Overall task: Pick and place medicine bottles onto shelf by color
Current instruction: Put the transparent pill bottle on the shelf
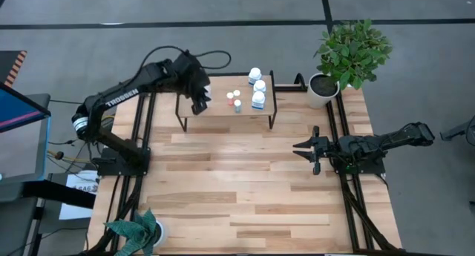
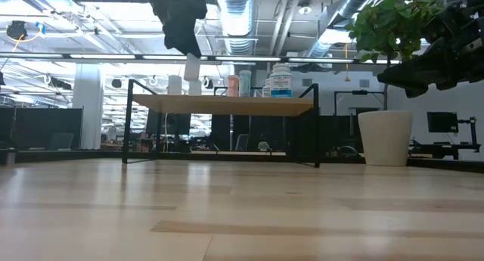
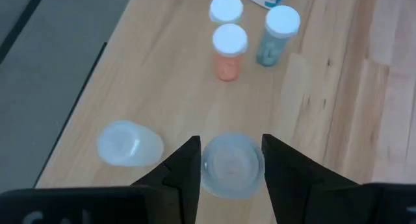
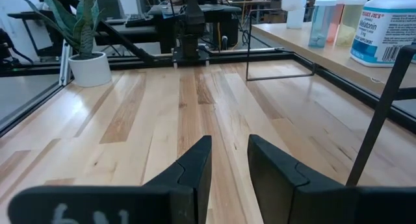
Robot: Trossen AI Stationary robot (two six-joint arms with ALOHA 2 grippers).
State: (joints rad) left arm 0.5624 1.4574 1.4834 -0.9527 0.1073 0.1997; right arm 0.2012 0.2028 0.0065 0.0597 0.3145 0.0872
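Note:
The shelf (image 1: pixel 215 116) stands at the table's far middle. On its right part stand three larger white bottles (image 1: pixel 258 87) and some tiny ones (image 1: pixel 236 100), among them an orange one (image 3: pixel 227 52) and a bluish one (image 3: pixel 276 36). My left gripper (image 1: pixel 199 102) is over the shelf's left part, shut on a tiny pale bottle (image 3: pixel 232 164). Another pale bottle (image 3: pixel 129 144) stands on the board beside it. My right gripper (image 1: pixel 308 152) is open and empty, above the table's right side. My left gripper pinches the tiny pale bottle between its two fingers (image 3: pixel 188 169), one on each side of its upper part (image 3: pixel 232 160). The fingers come from above, pointing down. The bottle (image 2: pixel 192 67) hangs upright below them, a little above the shelf board.
A potted plant (image 1: pixel 349 52) in a white pot (image 2: pixel 386 136) stands at the far right corner, next to the shelf. A second plant (image 1: pixel 137 230) stands at the near left corner. The wooden tabletop (image 1: pixel 245 189) lies between the arms.

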